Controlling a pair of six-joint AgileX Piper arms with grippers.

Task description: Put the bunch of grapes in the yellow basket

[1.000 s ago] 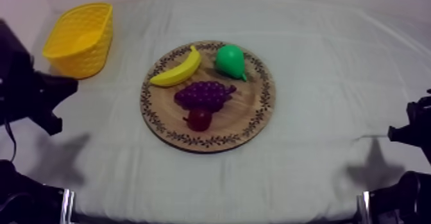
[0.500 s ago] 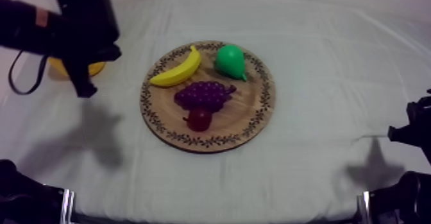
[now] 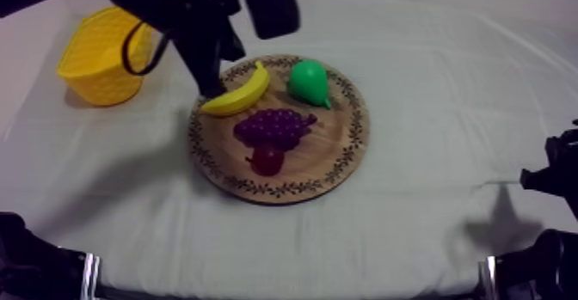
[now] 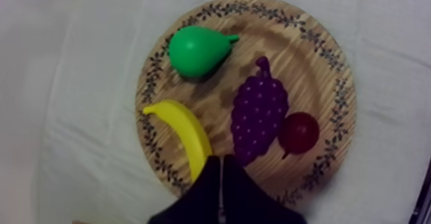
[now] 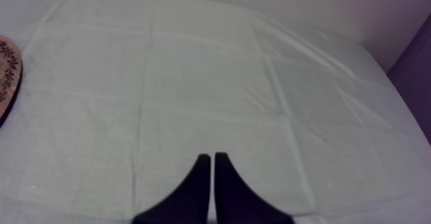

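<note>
Hovering by the banana [image 3: 236,93] at the board's [image 3: 344,153] upper-left rim, left hand [image 3: 209,88] is pinched closed on nothing. Grapes [image 3: 273,127] sit mid-frame on the board, ungrabbed; basket [image 3: 90,84] waits at upper left, so basically everything's left.

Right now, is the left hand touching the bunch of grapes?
Apart. The top view shows the left hand at the rim of the wooden board beside the banana, which lies between it and the bunch of grapes.
</note>
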